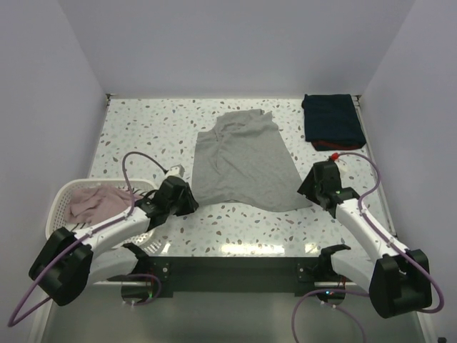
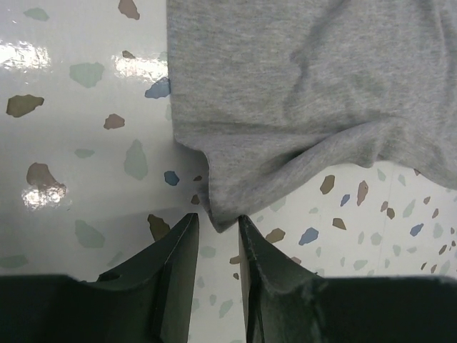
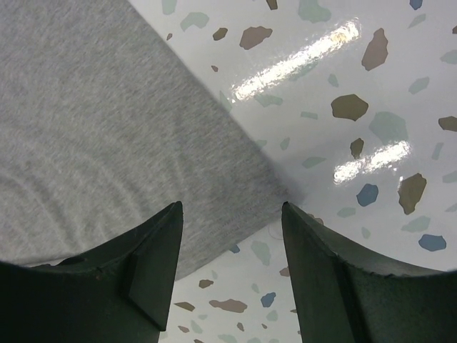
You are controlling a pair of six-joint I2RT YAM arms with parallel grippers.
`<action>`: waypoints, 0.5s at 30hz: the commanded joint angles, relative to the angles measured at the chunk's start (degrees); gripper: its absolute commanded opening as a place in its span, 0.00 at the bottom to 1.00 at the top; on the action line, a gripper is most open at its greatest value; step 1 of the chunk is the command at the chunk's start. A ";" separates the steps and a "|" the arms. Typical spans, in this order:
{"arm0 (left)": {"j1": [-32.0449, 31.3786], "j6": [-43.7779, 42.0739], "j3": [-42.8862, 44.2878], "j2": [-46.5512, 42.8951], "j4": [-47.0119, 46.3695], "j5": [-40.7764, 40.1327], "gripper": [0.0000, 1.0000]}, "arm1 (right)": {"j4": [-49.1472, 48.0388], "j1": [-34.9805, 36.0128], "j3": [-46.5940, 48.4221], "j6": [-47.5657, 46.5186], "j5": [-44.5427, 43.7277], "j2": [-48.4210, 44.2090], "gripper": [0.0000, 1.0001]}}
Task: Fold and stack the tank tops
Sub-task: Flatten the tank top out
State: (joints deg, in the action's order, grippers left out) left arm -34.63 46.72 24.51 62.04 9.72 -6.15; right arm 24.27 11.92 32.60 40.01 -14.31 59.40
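A plain grey tank top lies spread flat mid-table, hem toward me. My left gripper is at its near left corner. In the left wrist view the jaws stand a narrow gap apart, and the tip of the grey corner reaches just between the fingertips, touching the right one. My right gripper is at the near right corner, part open over the hem of the grey cloth. A folded navy tank top lies at the back right. A pinkish tank top sits in the basket.
The white slotted basket stands at the near left, right beside my left arm. White walls close in the table at the back and on both sides. The terrazzo tabletop shows left of the grey top.
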 commanded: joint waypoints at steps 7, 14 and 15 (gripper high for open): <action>-0.26 -5.06 2.91 4.84 -6.03 -1.49 0.33 | -2.74 -0.15 0.27 -1.42 -2.57 0.98 0.61; -0.26 -6.99 5.11 5.63 -6.37 -2.02 0.32 | -2.91 -0.23 0.01 -2.22 -3.27 3.35 0.61; -0.26 -7.25 5.11 6.07 -6.72 -1.76 0.32 | -3.09 -0.32 -0.17 -2.13 -3.19 3.62 0.61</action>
State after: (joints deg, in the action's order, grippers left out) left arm -34.63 41.87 27.75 67.40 6.24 -7.14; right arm 22.81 11.92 32.53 38.57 -15.59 62.06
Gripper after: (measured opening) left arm 0.326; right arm 0.611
